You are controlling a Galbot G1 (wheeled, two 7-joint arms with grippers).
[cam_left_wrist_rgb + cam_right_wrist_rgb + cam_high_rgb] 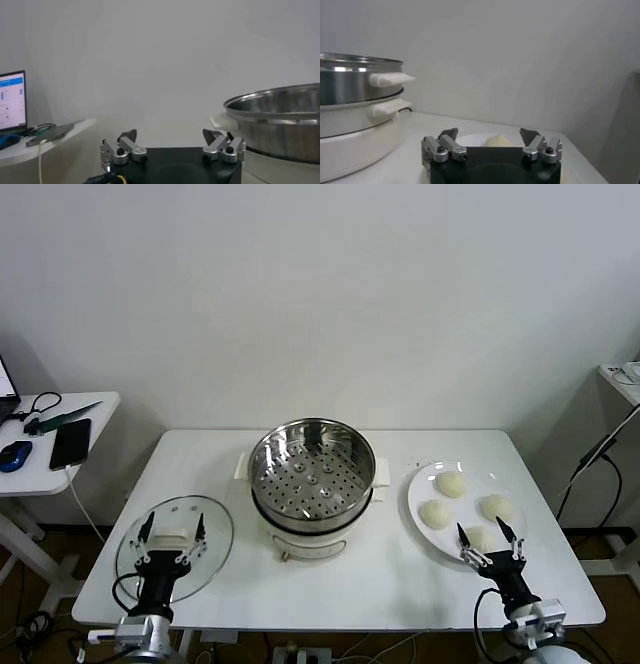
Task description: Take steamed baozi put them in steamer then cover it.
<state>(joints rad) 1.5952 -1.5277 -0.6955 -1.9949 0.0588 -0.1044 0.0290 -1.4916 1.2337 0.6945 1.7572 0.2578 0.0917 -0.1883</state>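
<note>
The steamer [312, 474], a shiny steel pot with a perforated tray on a cream base, stands uncovered at the table's middle, with nothing on its tray. Left of it the glass cover [205, 562] lies flat. My left gripper [173, 529] hangs open over it, a finger on each side of the cream handle. Several steamed baozi [451, 483] rest on a white plate [416, 496] at the right. My right gripper [489, 536] is open at the nearest baozi [481, 538]. In the right wrist view a baozi [496, 141] shows between the open fingers of the right gripper [489, 135]. The left gripper [170, 136] holds nothing, and the steamer [280, 120] is beside it.
A side table [95, 409] at the far left carries a phone [70, 442], a mouse [14, 455] and cables. Another stand [622, 376] with a hanging cable is at the far right. The white table's front edge [330, 616] runs just before both arms.
</note>
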